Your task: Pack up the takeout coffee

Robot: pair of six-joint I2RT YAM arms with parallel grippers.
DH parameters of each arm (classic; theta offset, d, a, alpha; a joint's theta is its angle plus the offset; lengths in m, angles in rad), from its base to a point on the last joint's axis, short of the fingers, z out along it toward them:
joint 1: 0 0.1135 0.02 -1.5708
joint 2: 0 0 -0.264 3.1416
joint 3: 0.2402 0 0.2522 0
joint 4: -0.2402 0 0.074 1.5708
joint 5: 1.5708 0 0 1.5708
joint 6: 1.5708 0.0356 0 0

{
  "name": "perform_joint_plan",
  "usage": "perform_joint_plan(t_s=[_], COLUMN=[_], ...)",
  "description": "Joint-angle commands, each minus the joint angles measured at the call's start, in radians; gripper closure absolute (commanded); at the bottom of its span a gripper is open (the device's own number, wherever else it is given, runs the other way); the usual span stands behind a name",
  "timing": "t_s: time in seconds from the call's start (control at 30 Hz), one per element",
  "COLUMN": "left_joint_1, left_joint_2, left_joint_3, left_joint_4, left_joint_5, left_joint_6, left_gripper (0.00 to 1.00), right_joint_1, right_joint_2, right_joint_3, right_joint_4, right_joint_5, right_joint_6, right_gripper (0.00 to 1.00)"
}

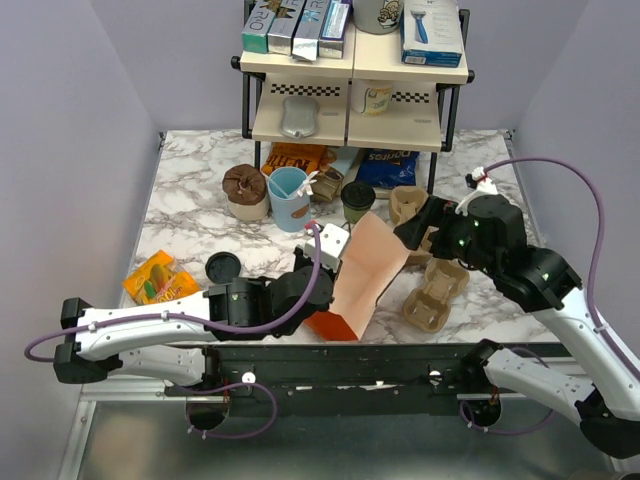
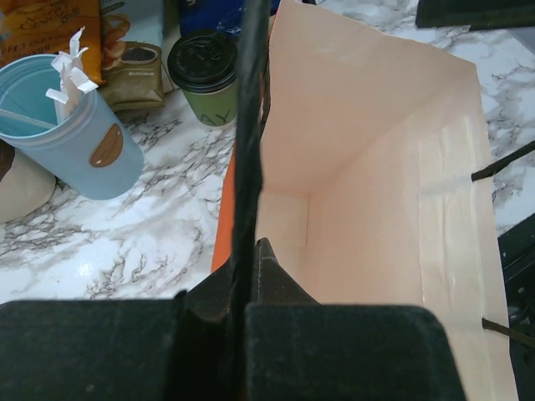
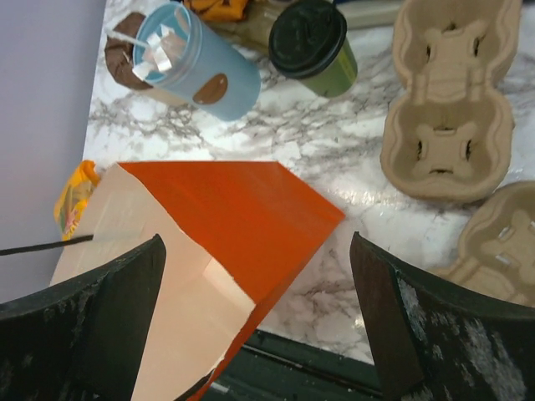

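The takeout coffee (image 1: 357, 200) (image 2: 205, 79) (image 3: 313, 46), olive-green with a black lid, stands upright on the marble table behind the bag. An orange paper bag (image 1: 360, 275) (image 3: 242, 209) stands open, its pale inside (image 2: 368, 167) showing nothing in it. My left gripper (image 1: 318, 262) (image 2: 251, 246) is shut on the bag's black handle strap (image 2: 251, 125) at the near rim. My right gripper (image 1: 418, 228) (image 3: 257, 242) hovers open above the bag's right side, nothing between its fingers (image 3: 393, 309), to the right of the coffee.
A light blue cup with a stirrer (image 1: 288, 197) (image 2: 75, 134) (image 3: 188, 58) stands left of the coffee. Pulp cup carriers (image 1: 437, 290) (image 3: 451, 92) lie right of the bag. A loose black lid (image 1: 222, 267), a snack packet (image 1: 158, 280) and a shelf rack (image 1: 355, 90) are nearby.
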Motion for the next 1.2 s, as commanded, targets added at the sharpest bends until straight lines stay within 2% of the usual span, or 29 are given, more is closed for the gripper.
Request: perform_joint_plan(t_s=[0.0, 0.13, 0.3, 0.4, 0.43, 0.5, 0.53, 0.67, 0.7, 0.77, 0.8, 0.87, 0.9, 1.07, 1.17], left_joint_1=[-0.042, -0.052, -0.059, -0.064, -0.064, -0.066, -0.067, -0.076, -0.078, -0.084, -0.085, -0.087, -0.087, -0.087, -0.087], left_joint_2=[0.025, 0.057, 0.057, 0.039, 0.035, 0.022, 0.019, -0.006, -0.024, -0.049, -0.076, -0.096, -0.112, -0.159, -0.224], left_joint_3=[0.047, 0.082, 0.08, 0.053, 0.047, 0.036, 0.024, 0.001, -0.004, -0.025, -0.033, -0.045, -0.045, -0.004, 0.013], left_joint_4=[0.068, 0.012, 0.007, 0.039, 0.053, 0.062, 0.068, 0.047, 0.041, 0.035, 0.029, -0.011, -0.033, -0.154, -0.1], left_joint_5=[-0.114, -0.186, -0.201, -0.198, -0.188, -0.171, -0.166, -0.175, -0.177, -0.163, -0.157, -0.125, -0.111, -0.013, 0.068], left_joint_6=[-0.064, -0.102, -0.124, -0.115, -0.11, -0.112, -0.113, -0.147, -0.159, -0.174, -0.181, -0.216, -0.23, -0.29, -0.258], left_gripper=[1.0, 1.0, 1.0, 1.0, 1.0, 1.0, 1.0, 1.0, 0.95, 0.79, 0.54, 0.28, 0.02, 0.01, 0.01], right_joint_1=[-0.001, -0.001, -0.001, -0.001, -0.001, -0.001, -0.001, -0.001, -0.001, -0.001, -0.003, -0.001, 0.0, 0.019, 0.039], right_joint_2=[0.03, 0.043, 0.02, 0.049, 0.053, 0.063, 0.063, 0.049, 0.049, 0.05, 0.05, 0.052, 0.052, 0.04, 0.037], right_joint_3=[-0.022, -0.006, -0.044, -0.067, -0.071, -0.075, -0.078, -0.104, -0.105, -0.11, -0.113, -0.119, -0.127, -0.144, -0.134], right_joint_4=[-0.054, -0.076, -0.068, -0.069, -0.056, -0.04, -0.007, 0.131, 0.154, 0.205, 0.22, 0.265, 0.276, 0.349, 0.366], right_joint_5=[-0.092, -0.131, -0.128, -0.131, -0.131, -0.138, -0.149, -0.304, -0.324, -0.361, -0.371, -0.425, -0.437, -0.458, -0.413], right_joint_6=[0.027, 0.013, -0.004, -0.012, -0.016, -0.037, -0.051, -0.169, -0.206, -0.234, -0.26, -0.289, -0.309, -0.358, -0.393], right_gripper=[0.02, 0.04, 0.09, 0.25, 0.36, 0.5, 0.61, 0.91, 0.97, 0.99, 0.99, 0.99, 0.99, 0.99, 0.99])
